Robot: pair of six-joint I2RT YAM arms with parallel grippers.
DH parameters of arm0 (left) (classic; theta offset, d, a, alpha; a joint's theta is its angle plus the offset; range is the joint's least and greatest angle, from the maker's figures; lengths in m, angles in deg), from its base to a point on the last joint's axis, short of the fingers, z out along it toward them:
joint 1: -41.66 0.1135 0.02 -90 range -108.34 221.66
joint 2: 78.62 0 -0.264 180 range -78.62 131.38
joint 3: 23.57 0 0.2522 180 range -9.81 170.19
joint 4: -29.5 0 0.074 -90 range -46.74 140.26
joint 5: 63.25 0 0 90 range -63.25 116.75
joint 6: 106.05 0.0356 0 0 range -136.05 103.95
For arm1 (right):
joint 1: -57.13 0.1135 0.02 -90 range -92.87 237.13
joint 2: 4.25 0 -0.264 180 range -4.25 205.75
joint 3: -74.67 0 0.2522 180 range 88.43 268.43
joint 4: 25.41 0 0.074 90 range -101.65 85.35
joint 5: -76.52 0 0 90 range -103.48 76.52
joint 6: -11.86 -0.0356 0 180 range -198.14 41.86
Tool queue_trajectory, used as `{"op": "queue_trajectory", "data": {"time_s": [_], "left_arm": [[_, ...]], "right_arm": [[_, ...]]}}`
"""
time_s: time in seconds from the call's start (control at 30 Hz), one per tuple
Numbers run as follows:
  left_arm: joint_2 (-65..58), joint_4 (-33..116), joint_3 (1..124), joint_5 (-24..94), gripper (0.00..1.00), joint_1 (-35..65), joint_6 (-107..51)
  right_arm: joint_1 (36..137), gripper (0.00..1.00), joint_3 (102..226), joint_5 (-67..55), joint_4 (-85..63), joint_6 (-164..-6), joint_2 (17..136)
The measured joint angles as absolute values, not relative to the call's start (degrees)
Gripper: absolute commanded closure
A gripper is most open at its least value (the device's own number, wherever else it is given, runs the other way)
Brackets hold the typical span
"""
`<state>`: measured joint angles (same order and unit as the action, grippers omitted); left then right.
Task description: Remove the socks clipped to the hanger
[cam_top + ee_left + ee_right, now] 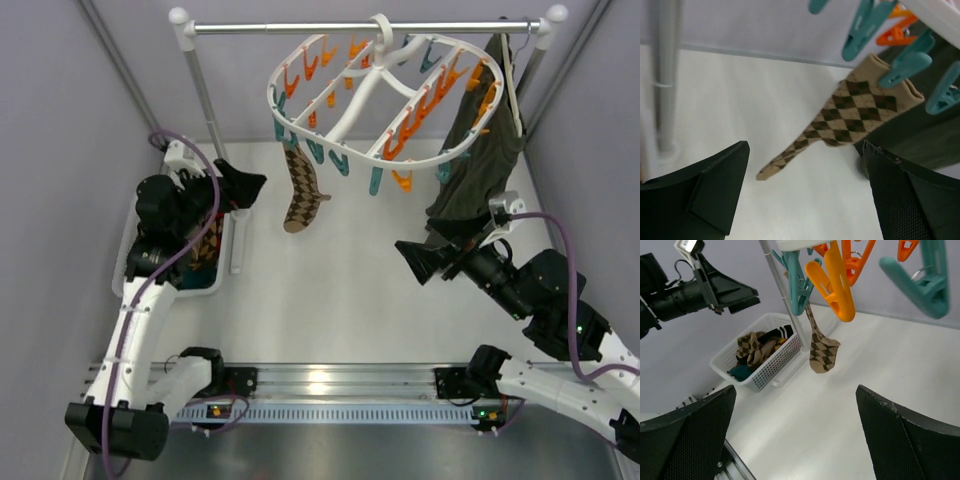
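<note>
One brown-and-tan argyle sock (302,190) hangs by its cuff from a teal peg on the white oval hanger (380,95). The sock also shows in the left wrist view (850,112) and the right wrist view (822,351). My left gripper (243,186) is open and empty, above the basket, left of the sock and apart from it. My right gripper (414,262) is open and empty, below the hanger's right side. Several socks (757,349) lie in the white basket (771,371).
A dark olive garment (478,150) hangs at the right end of the metal rail (360,27), just above my right arm. The rail's left post (205,100) stands just right of the basket (226,262). Orange and teal pegs (832,277) hang close above my right gripper.
</note>
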<state>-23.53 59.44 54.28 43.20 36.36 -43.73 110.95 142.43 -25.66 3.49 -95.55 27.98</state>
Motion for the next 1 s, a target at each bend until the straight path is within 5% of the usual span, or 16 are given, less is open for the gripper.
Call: {"op": "queue_trajectory", "data": {"time_s": [0.13,0.4,0.97,1.0], "left_arm": [[-22.83,44.04,43.31,51.90,0.02,32.75,-43.56],[-20.77,19.93,27.49,45.47,0.01,15.51,-31.73],[-2.28,1.26,31.73,37.39,0.02,15.36,-20.26],[-1.10,0.85,32.58,37.39,0.09,15.36,-20.08]], "right_arm": [[110.95,0.01,142.43,-23.85,4.69,-94.44,27.13],[110.95,0.01,142.43,-19.65,5.17,-93.08,26.39],[110.95,0.01,142.52,-15.39,5.76,-91.03,32.70],[110.95,0.01,142.54,-15.19,5.76,-90.90,33.12]]}}
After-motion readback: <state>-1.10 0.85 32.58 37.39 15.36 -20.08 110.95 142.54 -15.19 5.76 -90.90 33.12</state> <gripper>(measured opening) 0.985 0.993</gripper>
